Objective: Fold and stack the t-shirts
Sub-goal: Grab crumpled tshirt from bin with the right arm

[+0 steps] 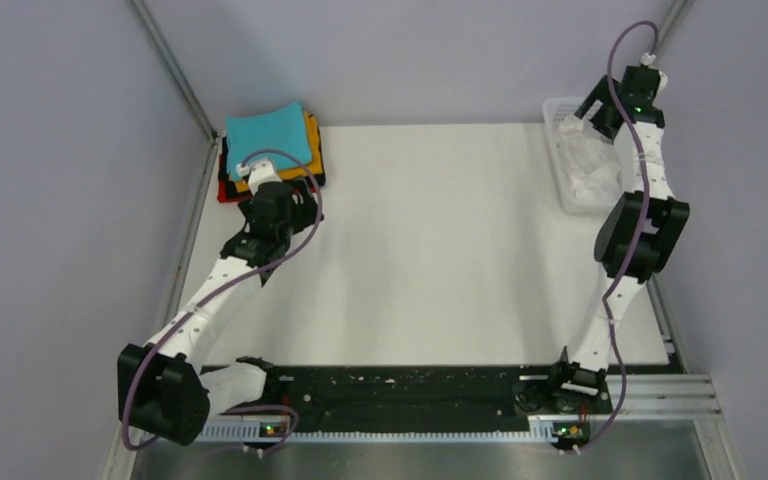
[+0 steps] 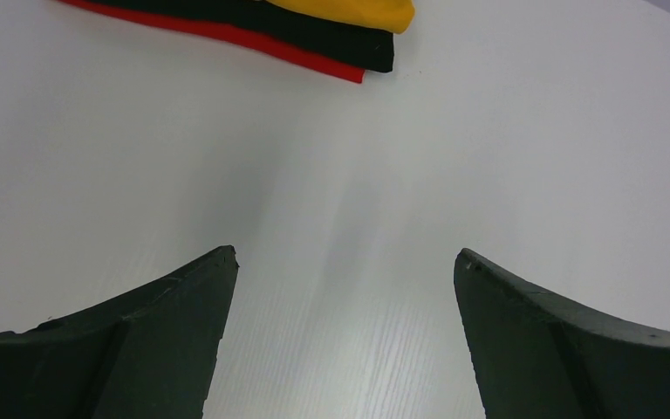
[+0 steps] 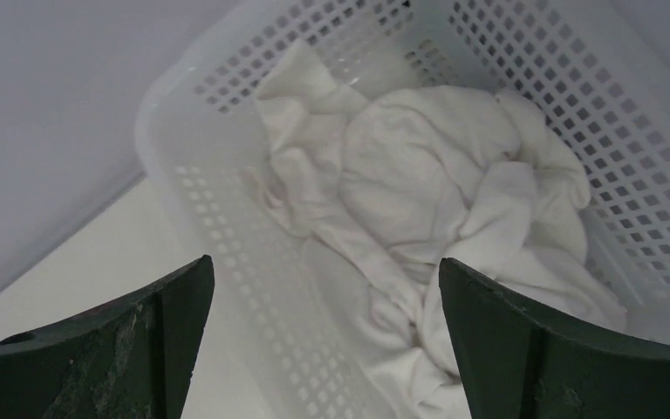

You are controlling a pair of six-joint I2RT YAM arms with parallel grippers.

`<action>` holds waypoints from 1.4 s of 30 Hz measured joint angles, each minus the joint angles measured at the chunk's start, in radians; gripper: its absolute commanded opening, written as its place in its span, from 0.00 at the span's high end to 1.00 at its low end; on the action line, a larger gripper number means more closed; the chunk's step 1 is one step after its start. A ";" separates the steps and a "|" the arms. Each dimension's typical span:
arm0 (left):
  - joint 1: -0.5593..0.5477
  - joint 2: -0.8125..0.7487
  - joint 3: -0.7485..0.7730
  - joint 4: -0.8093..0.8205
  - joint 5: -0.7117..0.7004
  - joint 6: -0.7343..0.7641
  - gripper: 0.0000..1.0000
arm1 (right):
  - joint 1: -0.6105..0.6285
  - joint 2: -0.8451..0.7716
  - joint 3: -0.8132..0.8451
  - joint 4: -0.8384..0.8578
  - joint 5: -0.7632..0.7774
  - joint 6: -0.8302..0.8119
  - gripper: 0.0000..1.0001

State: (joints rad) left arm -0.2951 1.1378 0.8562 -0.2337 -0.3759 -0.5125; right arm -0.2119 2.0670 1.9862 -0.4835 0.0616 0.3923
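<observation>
Currently the white t-shirt (image 3: 436,183) is crumpled in the mesh basket (image 3: 567,96) at the far right corner of the table (image 1: 440,250). The right gripper (image 3: 324,266) is poised just above it, jaws spread wide, nothing held. A raised fold near the bundle's middle should be pinched, not the mesh, and lifted straight up so the basket isn't dragged. The left gripper (image 2: 345,253) is wide and empty beside the folded stack (image 1: 270,145).

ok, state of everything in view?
teal t-shirt: folded, topmost
orange t-shirt: folded, under teal
black t-shirt: folded, under orange
red t-shirt: folded, bottom
basket: upright
white t-shirt: crumpled, in basket
left gripper: open, empty, over table
right gripper: open, empty, over basket
</observation>
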 measured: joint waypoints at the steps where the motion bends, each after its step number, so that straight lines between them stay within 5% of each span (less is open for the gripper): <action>1: 0.000 0.011 0.009 -0.003 0.000 0.000 0.01 | -0.015 0.063 0.070 -0.036 0.014 -0.002 0.01; 6: 0.002 0.050 0.043 -0.006 0.000 -0.010 0.01 | -0.053 0.268 0.246 -0.155 0.079 -0.018 0.02; 15: 0.005 0.100 0.074 -0.017 0.012 -0.032 0.01 | -0.052 0.436 0.274 -0.205 0.115 -0.053 0.10; 21: 0.005 0.115 0.080 -0.024 0.023 -0.041 0.01 | -0.051 0.449 0.280 -0.203 0.128 -0.067 0.42; 24: 0.005 0.115 0.081 -0.024 0.025 -0.043 0.01 | -0.055 0.450 0.280 -0.210 0.135 -0.074 0.84; 26: 0.005 0.115 0.082 -0.025 0.027 -0.044 0.01 | -0.057 0.450 0.280 -0.209 0.132 -0.082 1.00; 36: 0.005 0.067 0.081 -0.029 0.042 -0.038 0.01 | -0.056 0.438 0.361 -0.248 0.052 -0.105 1.00; 42: 0.005 -0.018 0.068 -0.011 0.084 -0.013 0.01 | -0.043 0.267 0.352 -0.242 -0.060 -0.104 1.00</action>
State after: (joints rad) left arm -0.2901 1.1198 0.9237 -0.2451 -0.2920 -0.5255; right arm -0.2550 2.3341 2.3386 -0.7258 0.0017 0.2882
